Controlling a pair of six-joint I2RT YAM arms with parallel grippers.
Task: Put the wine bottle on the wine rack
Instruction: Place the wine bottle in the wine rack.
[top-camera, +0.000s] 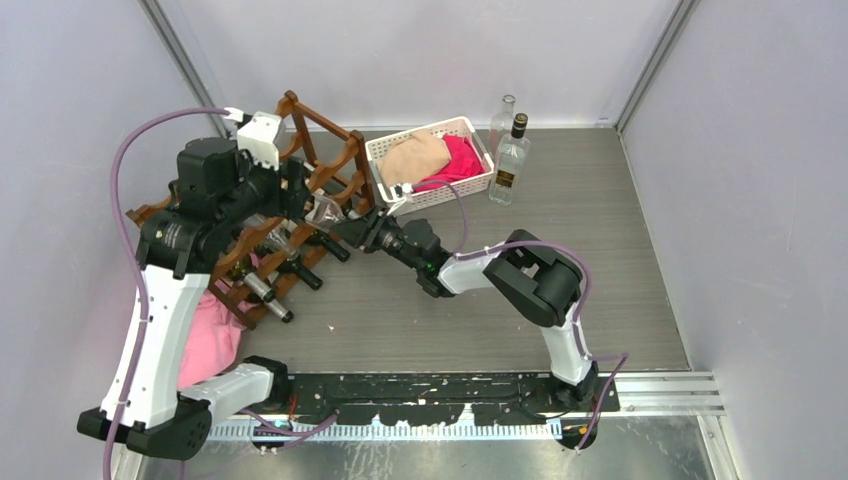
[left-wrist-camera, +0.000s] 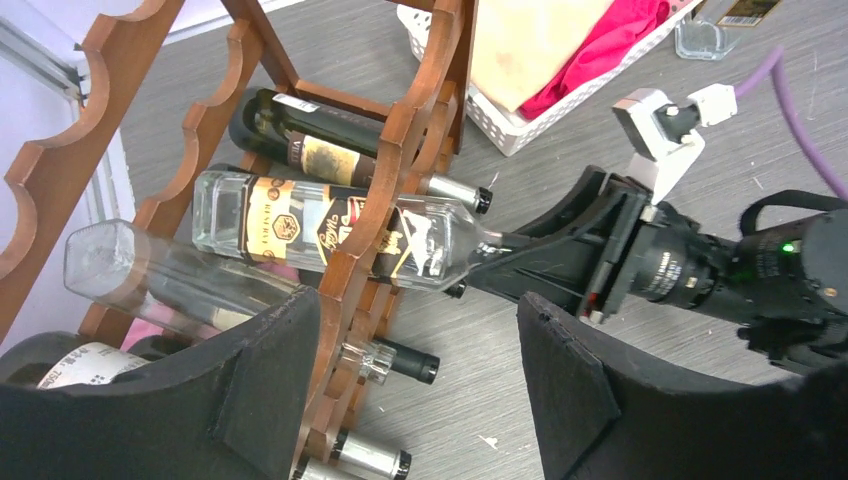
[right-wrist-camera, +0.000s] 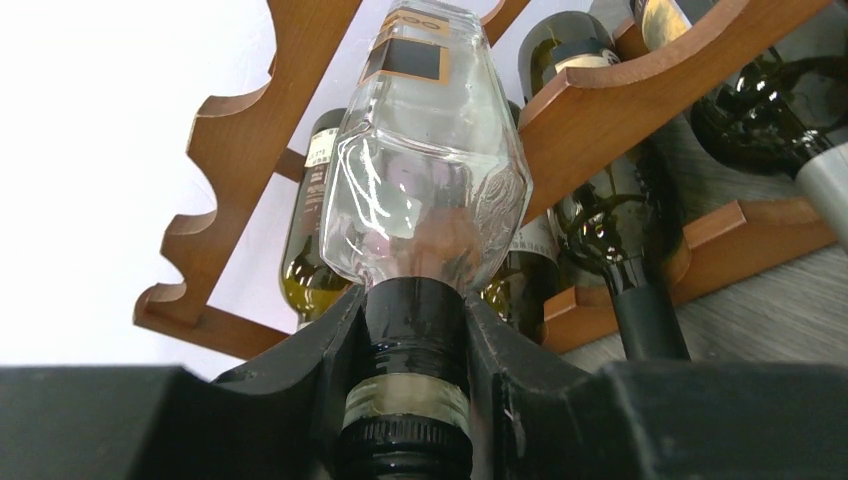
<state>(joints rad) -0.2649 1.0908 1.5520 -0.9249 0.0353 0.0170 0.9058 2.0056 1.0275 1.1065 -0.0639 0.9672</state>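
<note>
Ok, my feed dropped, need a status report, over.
Right fingers shut on neck of clear square glass bottle. Left fingers open, empty. Bottle lying across scalloped rails of reddish-brown wooden rack. Dark green glass bottle in next slot.

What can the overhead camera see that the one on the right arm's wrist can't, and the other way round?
Only overhead: the white basket of cloths and two upright bottles by the back wall. Only the wrist: the right gripper clamped on the clear bottle's black neck, close up. Both: the wine rack holding dark bottles.
</note>
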